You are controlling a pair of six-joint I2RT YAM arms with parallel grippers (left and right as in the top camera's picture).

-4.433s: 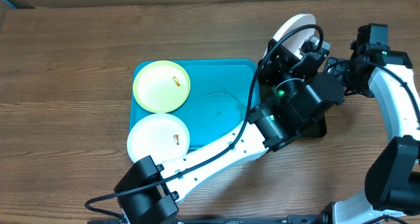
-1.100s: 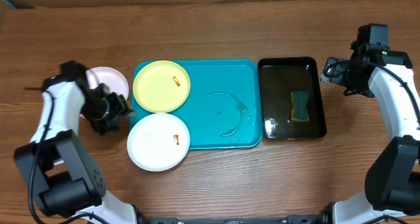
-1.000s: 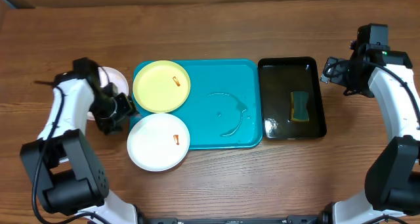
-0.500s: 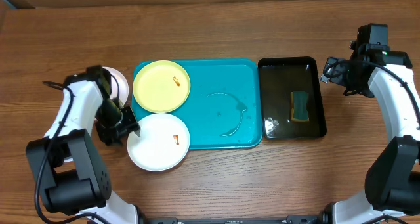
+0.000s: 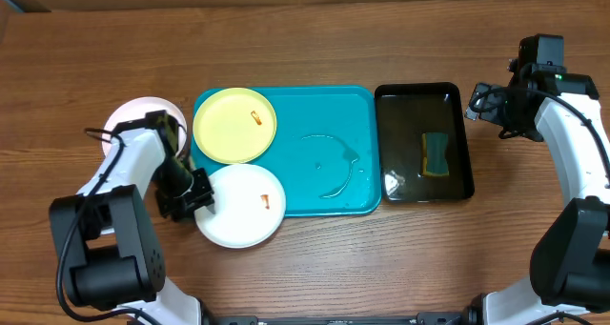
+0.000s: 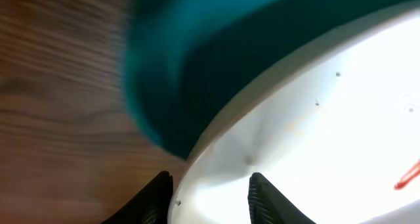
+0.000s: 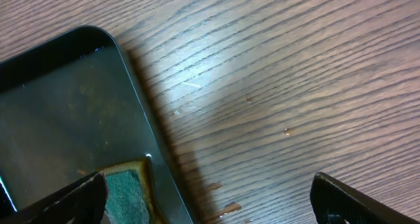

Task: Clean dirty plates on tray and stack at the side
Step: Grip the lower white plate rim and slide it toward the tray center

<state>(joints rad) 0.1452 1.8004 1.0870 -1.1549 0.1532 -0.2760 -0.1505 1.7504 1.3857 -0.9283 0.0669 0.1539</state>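
Two plates lie on the turquoise tray [image 5: 315, 111]: a pale yellow-green plate [image 5: 234, 125] at its back left, and a white plate [image 5: 243, 209] hanging over its front left corner. Both carry a small orange-red smear. A third plate [image 5: 129, 115], white, lies on the table left of the tray, partly under my left arm. My left gripper [image 5: 197, 193] is at the near white plate's left rim. In the left wrist view its fingers [image 6: 155, 199] straddle that rim [image 6: 216, 152], partly open and not clamped. My right gripper [image 5: 477, 104] hangs wide open over bare wood.
A narrow black tray [image 5: 424, 94] of water stands right of the turquoise one, with a green sponge [image 5: 436, 153] in it. In the right wrist view the black tray's corner [image 7: 125, 66] and the sponge [image 7: 125, 188] show at the left. A thin water streak [image 5: 335, 168] lies on the turquoise tray.
My left gripper moved from beside the plate on the table toward me to the near white plate's rim, its jaws narrowing. That plate slid slightly right. The right arm stayed still.
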